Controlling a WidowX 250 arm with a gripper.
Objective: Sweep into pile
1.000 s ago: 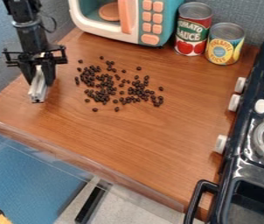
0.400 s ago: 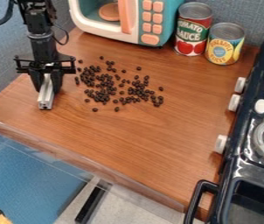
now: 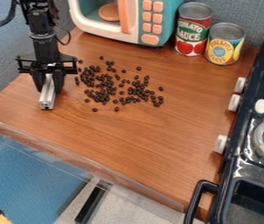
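Note:
My black gripper (image 3: 50,87) hangs over the left part of the wooden table, shut on a silver metal bar (image 3: 48,97) held between its fingers. The bar's lower end points toward the front edge, at or just above the wood; I cannot tell whether it touches. Right of the gripper lie the dark brown beans (image 3: 102,85), loosely scattered in a patch with a few strays around it. The bar stands to the left of the beans, apart from them.
A toy microwave (image 3: 149,22) stands at the back, with a red can (image 3: 193,30) and a yellow can (image 3: 225,44) beside it. A dark toy stove (image 3: 245,144) lines the right side. A clear rim (image 3: 81,164) runs along the table's front edge.
The gripper, with the bar in it, has moved right and slightly toward the front, closer to the beans. The beans lie as before.

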